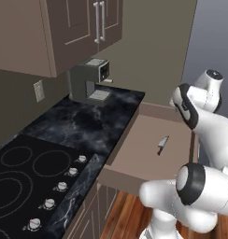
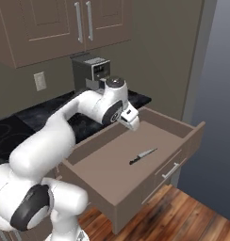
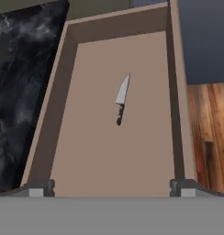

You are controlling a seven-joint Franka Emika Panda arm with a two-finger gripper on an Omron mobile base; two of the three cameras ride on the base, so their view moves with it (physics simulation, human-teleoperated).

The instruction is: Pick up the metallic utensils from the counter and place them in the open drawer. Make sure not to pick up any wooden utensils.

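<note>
A kitchen knife (image 3: 121, 100) with a silver blade and dark handle, one of the metallic utensils, lies flat on the pale floor of the open drawer (image 3: 104, 151). The same knife (image 2: 143, 156) rests near the drawer's middle, also seen from the left (image 1: 162, 145). My gripper (image 2: 131, 120) hangs above the drawer's near part, open and holding nothing; its fingertips (image 3: 40, 186) stand wide apart. The black marble counter (image 1: 88, 121) runs to the left of the drawer (image 1: 134, 158). The wooden utensils are out of view.
A grey coffee machine (image 1: 92, 81) stands at the counter's far end under the brown wall cabinets (image 1: 74, 28). A black cooktop (image 1: 22, 172) with knobs lies at the near left. Wood flooring (image 2: 183, 212) lies below the drawer front (image 2: 171, 172).
</note>
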